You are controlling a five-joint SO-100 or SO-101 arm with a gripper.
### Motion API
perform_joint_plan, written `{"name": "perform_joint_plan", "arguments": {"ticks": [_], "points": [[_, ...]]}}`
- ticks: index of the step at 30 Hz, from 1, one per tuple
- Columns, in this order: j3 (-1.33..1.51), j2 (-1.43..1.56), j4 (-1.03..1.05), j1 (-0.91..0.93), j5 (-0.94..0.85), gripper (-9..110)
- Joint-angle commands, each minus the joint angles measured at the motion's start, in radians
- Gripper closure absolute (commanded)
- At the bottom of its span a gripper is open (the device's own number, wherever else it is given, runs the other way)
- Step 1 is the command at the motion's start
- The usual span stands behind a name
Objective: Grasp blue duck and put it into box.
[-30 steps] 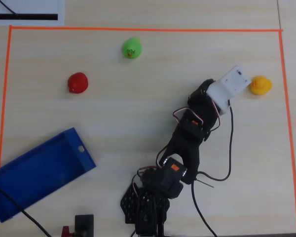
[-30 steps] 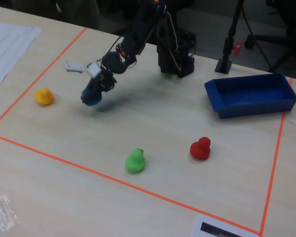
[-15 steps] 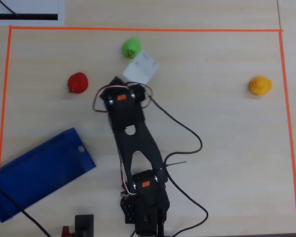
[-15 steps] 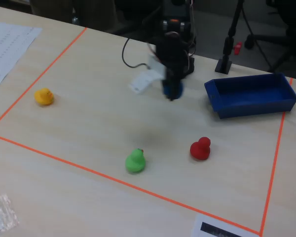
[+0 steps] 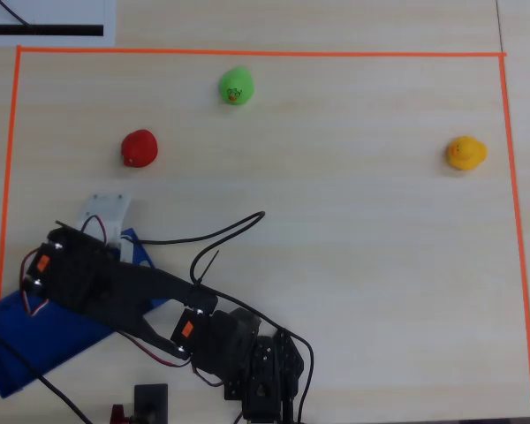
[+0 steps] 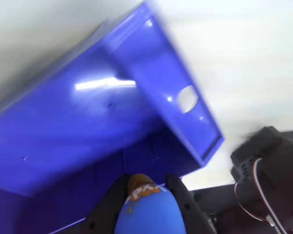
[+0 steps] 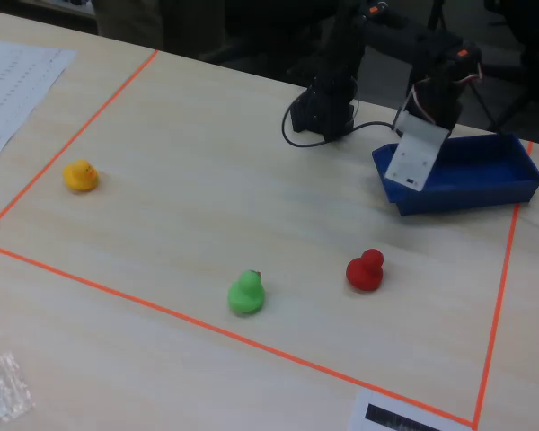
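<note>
In the wrist view my gripper (image 6: pixel 146 182) is shut on the blue duck (image 6: pixel 149 214). Its orange beak points away between the two black fingers (image 6: pixel 105 209). The duck hangs above the inside of the blue box (image 6: pixel 88 122), near the short end with the white mark (image 6: pixel 187 97). In the overhead view the arm (image 5: pixel 106 283) covers the near part of the box (image 5: pixel 26 344) at lower left and hides the duck. In the fixed view the box (image 7: pixel 472 184) lies at the right, with the arm's head (image 7: pixel 431 99) over its left end.
A red duck (image 5: pixel 140 147), a green duck (image 5: pixel 236 86) and a yellow duck (image 5: pixel 465 153) stand on the wooden table inside the orange tape border (image 5: pixel 265 54). A black cable (image 5: pixel 221 234) loops out from the arm. The arm's base (image 5: pixel 261 371) sits at the bottom edge.
</note>
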Motion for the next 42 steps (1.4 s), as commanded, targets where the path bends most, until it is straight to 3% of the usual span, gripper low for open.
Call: {"name": "perform_joint_plan", "arguments": {"ticks": [1, 17, 20, 22, 25, 28, 33, 35, 39, 42], "points": [[-0.106, -0.02, 0.031, -0.038, 0.0, 101], [-0.583, -0.376, 0.044, -0.311, 0.005, 101], [-0.652, -0.417, 0.044, -0.311, 0.012, 85], [-0.653, -0.419, 0.044, -0.308, -0.005, 62], [-0.643, -0.383, 0.044, -0.281, -0.028, 57], [-0.612, -0.298, 0.043, -0.195, -0.038, 68], [-0.382, -0.008, -0.009, 0.083, -0.083, 100], [-0.133, 0.212, -0.15, 0.245, -0.152, 101], [0.514, 0.732, -0.663, 0.632, -0.31, 101], [0.828, 0.965, -0.877, 0.862, -0.42, 101]]}}
